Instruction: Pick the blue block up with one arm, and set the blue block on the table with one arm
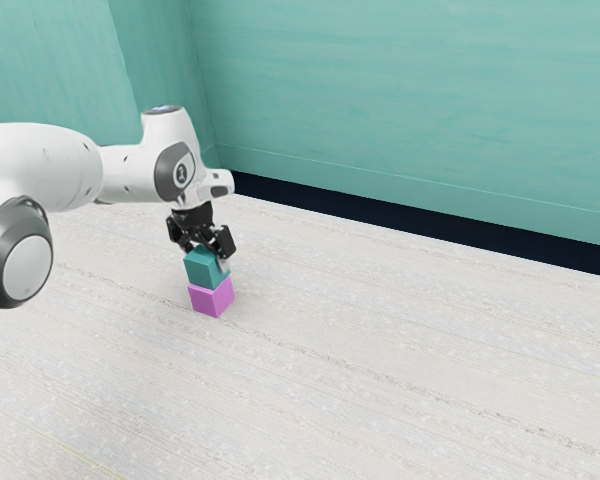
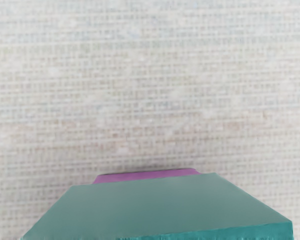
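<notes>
The gripper (image 1: 210, 250) is low over a stack of two blocks, right at the top of the blue block, and part of it overlaps the block's upper right side. How it stands on the block is hard to make out. Teal-blue, the blue block (image 1: 204, 268) rests on a pink-purple block (image 1: 212, 297), which stands on the pale table (image 1: 380, 340). In the wrist view the blue block (image 2: 155, 207) is large at the lower edge, close under the hand, and a strip of the purple block (image 2: 147, 175) peeks out beneath it.
A teal wall (image 1: 410, 100) with a dark band (image 1: 380, 216) at its foot stands beyond the table. The white arm reaches in from the exterior view's left, above the table. Pale woven-looking table surface (image 2: 150, 90) spreads around the stack.
</notes>
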